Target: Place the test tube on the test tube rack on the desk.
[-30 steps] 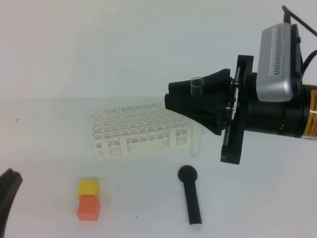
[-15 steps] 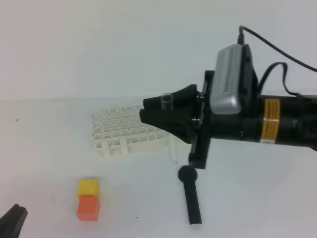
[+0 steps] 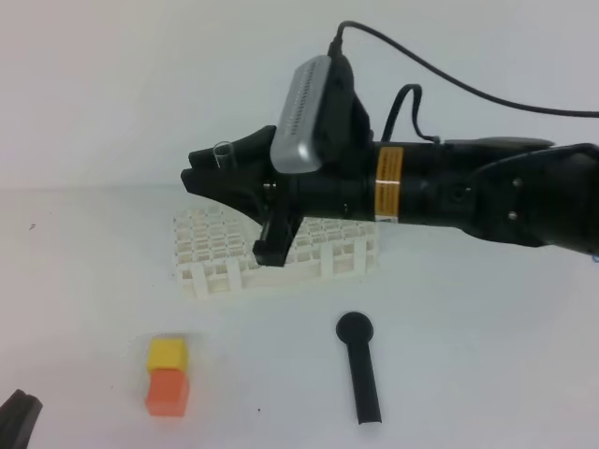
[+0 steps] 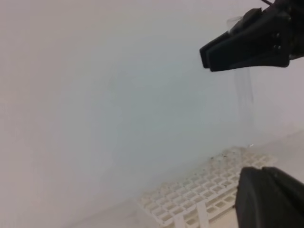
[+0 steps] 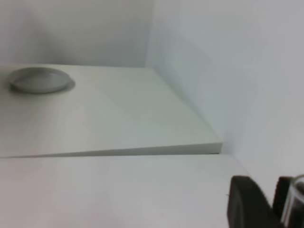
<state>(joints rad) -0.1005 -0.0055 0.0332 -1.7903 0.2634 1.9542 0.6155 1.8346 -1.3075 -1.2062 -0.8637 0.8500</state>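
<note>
Currently my right claw is clamped on the test tube, held upright; the test tube rack sits directly beneath it. My left claw is shut.

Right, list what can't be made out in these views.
- Tube: in the high view its rim shows and its lower part only faintly; the right gripper hides the middle. In the left wrist view it is a faint blur; the right wrist view's edge cuts it off.
- Which rack hole the tube hangs over: the arm covers that part.
- Left gripper: cut off at the high view's corner, a dark blur in its own view.
</note>
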